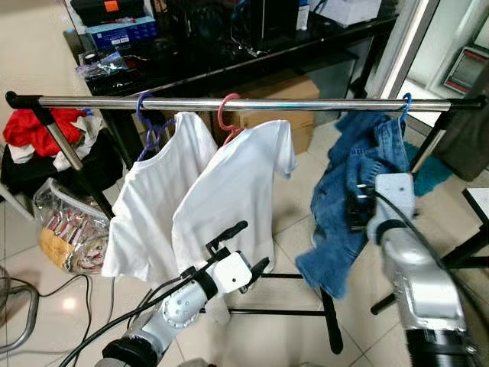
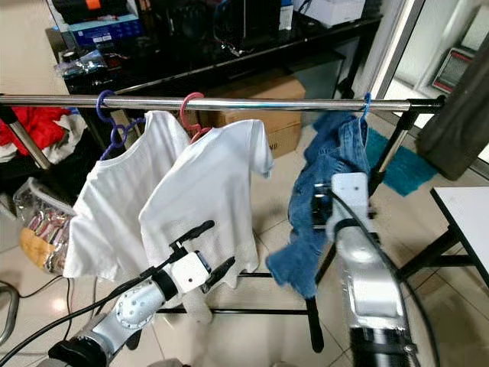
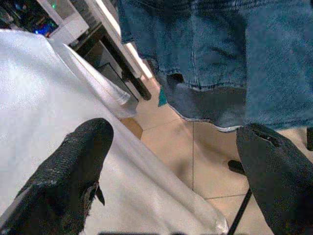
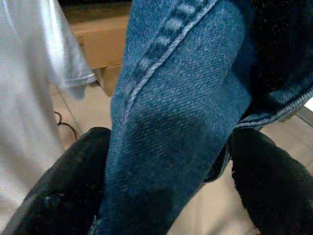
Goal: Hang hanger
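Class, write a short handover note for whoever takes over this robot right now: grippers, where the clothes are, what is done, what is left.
Left gripper: open, empty, low beside the white shirts.
Right gripper: fingers either side of a fold of the denim garment.
Rail: purple hanger, pink hanger and blue hanger all hooked on.
Done: denim hangs from the blue hanger.
Left: free the right gripper and back away.

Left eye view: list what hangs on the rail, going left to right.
Purple hanger with a white shirt → pink hanger with a second white shirt → blue hanger with the denim garment.
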`<state>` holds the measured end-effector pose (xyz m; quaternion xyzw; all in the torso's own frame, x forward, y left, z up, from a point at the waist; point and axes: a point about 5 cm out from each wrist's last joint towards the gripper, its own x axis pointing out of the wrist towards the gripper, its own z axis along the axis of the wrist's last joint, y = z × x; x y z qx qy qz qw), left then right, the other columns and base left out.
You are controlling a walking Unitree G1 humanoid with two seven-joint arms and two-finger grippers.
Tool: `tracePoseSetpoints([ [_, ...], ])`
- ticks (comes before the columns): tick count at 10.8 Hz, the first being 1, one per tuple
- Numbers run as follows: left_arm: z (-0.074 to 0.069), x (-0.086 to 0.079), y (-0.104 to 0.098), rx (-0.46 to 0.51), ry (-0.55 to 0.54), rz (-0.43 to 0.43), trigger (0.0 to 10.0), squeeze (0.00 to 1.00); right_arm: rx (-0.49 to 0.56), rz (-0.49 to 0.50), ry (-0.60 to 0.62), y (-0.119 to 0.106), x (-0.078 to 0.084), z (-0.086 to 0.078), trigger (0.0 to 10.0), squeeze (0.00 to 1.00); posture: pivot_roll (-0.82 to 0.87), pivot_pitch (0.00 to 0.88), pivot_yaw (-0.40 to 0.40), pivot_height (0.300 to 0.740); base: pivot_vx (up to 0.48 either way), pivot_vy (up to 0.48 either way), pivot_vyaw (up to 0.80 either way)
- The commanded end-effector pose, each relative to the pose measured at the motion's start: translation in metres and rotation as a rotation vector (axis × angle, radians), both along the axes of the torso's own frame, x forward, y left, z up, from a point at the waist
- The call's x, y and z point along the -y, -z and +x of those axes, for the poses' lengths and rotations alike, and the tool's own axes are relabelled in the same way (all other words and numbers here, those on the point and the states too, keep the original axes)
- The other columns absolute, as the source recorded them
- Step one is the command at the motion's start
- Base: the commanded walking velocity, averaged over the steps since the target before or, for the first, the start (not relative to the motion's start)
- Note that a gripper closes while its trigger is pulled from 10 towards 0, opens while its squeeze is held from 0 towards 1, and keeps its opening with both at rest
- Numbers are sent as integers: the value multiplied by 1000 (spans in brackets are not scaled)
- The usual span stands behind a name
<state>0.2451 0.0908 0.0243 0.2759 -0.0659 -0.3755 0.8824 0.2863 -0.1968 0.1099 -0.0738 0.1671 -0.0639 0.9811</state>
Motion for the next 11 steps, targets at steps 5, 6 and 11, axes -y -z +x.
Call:
tracePoseSetpoints([
  [5, -1, 0, -5, 14, 2, -4, 10000, 0, 43, 36, 48, -4, 6, 5, 0, 0, -18, 0, 28, 740, 0, 0, 0],
  [6, -1, 0, -5, 14, 4, -3, 10000, 0, 55, 39, 52, -4, 7, 5, 0, 0, -19, 0, 28, 740, 0, 0, 0],
  [11, -3, 0, -5, 11, 5, 2, 10000, 0, 119, 12, 38, -10, 7, 8, 0, 0, -13, 0, 26, 740, 0, 0, 0],
])
